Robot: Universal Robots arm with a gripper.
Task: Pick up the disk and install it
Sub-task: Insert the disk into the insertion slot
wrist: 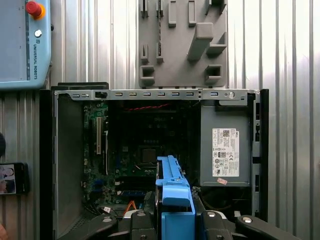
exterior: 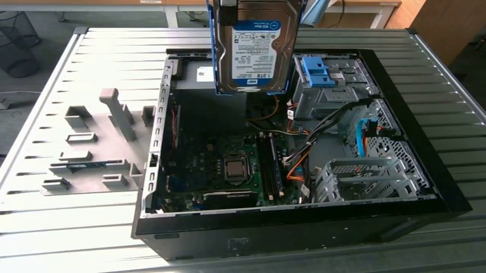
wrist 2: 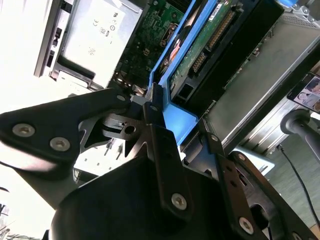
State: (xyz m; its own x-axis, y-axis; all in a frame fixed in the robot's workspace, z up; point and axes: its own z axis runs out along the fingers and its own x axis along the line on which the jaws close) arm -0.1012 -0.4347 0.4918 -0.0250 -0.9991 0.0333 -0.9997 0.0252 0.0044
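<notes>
While the gripper (wrist 2: 176,118) stood clamped on the blue frame of the disk (exterior: 254,48), the disk hung upright, long axis vertical, above the open computer case (exterior: 304,236), just toward the exterior view's left of the drive cage (exterior: 338,96).

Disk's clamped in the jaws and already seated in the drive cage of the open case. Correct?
Not seated. The gripper does have its jaws clamped on the blue frame of the disk, but the exterior view shows the disk held upright in the air above the open case, not in the drive cage.
</notes>
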